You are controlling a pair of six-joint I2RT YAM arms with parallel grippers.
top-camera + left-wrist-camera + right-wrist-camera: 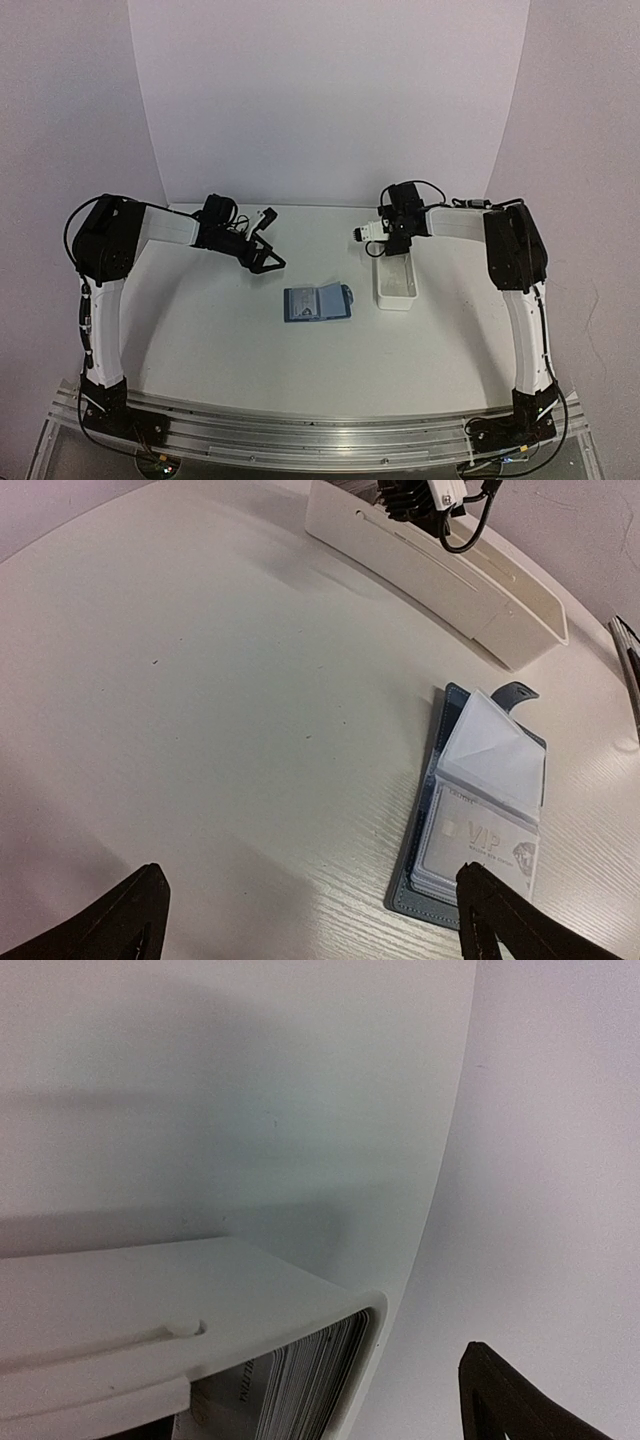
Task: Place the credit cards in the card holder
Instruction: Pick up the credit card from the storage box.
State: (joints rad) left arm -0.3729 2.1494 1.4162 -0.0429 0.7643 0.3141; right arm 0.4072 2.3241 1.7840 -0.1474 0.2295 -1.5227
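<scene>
Seen from above, the blue card holder [318, 302] lies open at the middle of the white worktop [200, 330], just beside the long white tray [395, 283] on its right. The left pincer [264, 258] hangs spread and empty near the card holder's far left corner. The right pincer [393, 250] hovers over the tray's far end. From the left wrist, the card holder lies ahead of the dark right-hand finger, its clear sleeves fanned up and a card marked VIP [478, 845] showing. From the right wrist, credit cards [305, 1375] stand on edge inside the tray, with one finger [520, 1400] of the spread, empty pincer just beside its end.
</scene>
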